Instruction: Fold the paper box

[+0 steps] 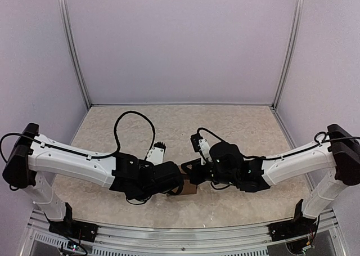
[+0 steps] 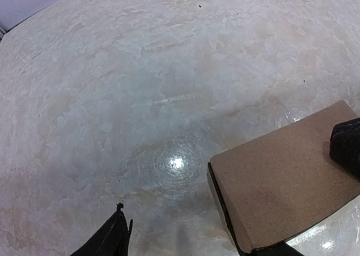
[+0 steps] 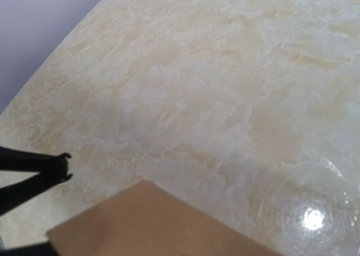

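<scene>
Matte brown cardboard paper box (image 2: 281,194), squarish, crisp-edged — glossy marbled table (image 2: 140,98)

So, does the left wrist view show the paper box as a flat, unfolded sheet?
No, the paper box has a closed top face and a dark side wall.

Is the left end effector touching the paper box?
Cannot tell. Left wrist view: one left end effector finger stands clear; the other borders the paper box at frame bottom, contact unclear.

paper box (image 2: 281,183) matt brown cardboard; table (image 2: 140,70) glossy, smooth, marbled
</scene>
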`<state>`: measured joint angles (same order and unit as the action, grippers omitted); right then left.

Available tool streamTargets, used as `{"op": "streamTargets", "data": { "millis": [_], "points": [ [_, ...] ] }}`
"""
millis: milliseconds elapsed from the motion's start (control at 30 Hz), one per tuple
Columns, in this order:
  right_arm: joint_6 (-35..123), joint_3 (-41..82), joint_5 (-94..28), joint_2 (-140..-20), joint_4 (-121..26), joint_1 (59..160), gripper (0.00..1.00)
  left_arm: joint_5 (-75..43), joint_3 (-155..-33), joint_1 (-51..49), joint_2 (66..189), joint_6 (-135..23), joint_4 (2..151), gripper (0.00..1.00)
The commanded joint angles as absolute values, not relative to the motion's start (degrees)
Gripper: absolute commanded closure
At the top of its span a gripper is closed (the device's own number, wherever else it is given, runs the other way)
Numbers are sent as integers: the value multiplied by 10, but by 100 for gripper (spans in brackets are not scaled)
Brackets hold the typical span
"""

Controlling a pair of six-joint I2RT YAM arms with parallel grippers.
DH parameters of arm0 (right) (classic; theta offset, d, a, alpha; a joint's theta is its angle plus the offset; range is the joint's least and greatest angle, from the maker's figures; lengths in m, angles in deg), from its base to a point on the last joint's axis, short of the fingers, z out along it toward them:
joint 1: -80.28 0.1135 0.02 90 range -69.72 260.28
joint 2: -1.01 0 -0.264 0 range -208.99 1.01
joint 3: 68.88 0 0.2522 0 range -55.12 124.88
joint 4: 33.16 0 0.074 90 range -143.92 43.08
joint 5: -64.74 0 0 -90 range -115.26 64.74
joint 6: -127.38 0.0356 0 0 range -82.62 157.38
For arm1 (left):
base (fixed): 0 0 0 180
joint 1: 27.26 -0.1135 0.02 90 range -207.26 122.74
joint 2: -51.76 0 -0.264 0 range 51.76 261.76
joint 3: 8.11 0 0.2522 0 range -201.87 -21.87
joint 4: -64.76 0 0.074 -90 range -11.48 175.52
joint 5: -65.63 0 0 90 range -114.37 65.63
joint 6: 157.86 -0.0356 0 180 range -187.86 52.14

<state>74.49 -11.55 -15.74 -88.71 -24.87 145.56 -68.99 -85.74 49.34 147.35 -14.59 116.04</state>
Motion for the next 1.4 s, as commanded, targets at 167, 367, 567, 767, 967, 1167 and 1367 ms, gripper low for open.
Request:
{"op": "streamTargets", "data": {
  "millis": [167, 367, 567, 767, 967, 1167, 1367],
  "points": [
    [743, -117, -138, -927, -300, 1450, 100, -611, -830, 504, 1441, -184, 1147, 22],
    [741, -107, -129, -936, -301, 1450, 100, -596, -818, 504, 1407, -205, 1128, 16],
    [734, -90, -122, -943, -308, 1448, 100, -592, -796, 504, 1371, -219, 1104, 7],
    [717, -67, -127, -933, -315, 1447, 100, -587, -800, 504, 1358, -234, 1099, 6],
    [692, -59, -123, -912, -327, 1446, 100, -576, -789, 503, 1318, -257, 1077, 7],
    [674, -71, -141, -897, -307, 1447, 100, -496, -735, 453, 1262, -265, 987, 53],
    [660, -86, -152, -882, -297, 1446, 100, -398, -669, 403, 1226, -271, 847, 100]
  ]
}}
